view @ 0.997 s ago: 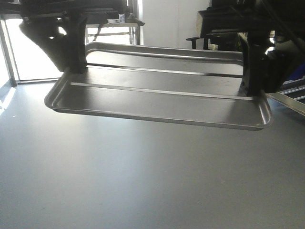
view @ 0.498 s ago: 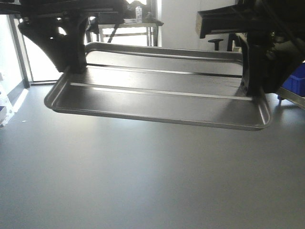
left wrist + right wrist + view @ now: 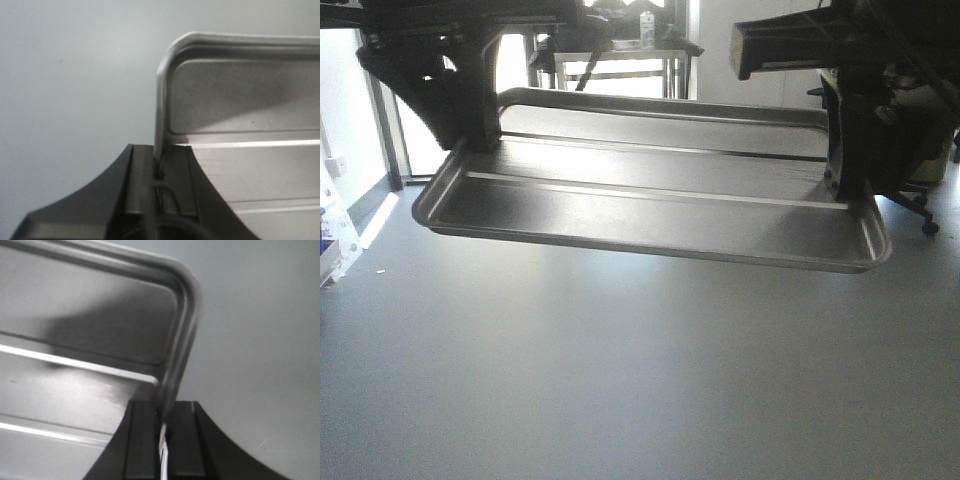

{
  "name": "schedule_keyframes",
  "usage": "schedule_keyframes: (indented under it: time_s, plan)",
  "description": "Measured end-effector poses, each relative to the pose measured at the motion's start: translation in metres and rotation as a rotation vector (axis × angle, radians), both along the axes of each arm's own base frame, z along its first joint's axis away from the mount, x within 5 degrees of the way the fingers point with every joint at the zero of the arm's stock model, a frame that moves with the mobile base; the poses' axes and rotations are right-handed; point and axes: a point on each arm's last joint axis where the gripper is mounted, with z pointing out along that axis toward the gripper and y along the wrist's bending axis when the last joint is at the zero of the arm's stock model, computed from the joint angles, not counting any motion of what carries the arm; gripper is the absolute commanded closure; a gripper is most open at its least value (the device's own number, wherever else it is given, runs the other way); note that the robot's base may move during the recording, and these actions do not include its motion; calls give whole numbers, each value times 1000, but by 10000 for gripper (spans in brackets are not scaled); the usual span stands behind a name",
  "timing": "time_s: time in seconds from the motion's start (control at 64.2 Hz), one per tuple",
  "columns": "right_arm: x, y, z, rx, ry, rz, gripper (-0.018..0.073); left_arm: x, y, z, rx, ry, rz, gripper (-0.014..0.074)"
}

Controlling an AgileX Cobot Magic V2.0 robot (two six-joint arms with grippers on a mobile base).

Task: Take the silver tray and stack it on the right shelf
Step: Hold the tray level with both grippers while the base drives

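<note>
Silver tray (image 3: 650, 200) hangs over grey floor (image 3: 620, 380), bright window (image 3: 610, 85) behind.

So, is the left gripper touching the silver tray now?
Touching. In the left wrist view the left gripper has its two fingers pressed on either side of the silver tray rim, with no gap between them.

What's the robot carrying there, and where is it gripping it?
The silver tray: left gripper pinching one short rim, right gripper the opposite rim.
</note>
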Motion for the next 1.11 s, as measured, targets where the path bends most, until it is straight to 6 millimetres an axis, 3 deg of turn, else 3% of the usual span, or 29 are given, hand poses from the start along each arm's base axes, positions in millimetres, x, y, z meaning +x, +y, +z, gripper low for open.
schedule_keyframes:
  time_s: [1.106]
  plan:
    - [0,0,0,-3,5,-1,503,0,0,0,-5,4,1,689]
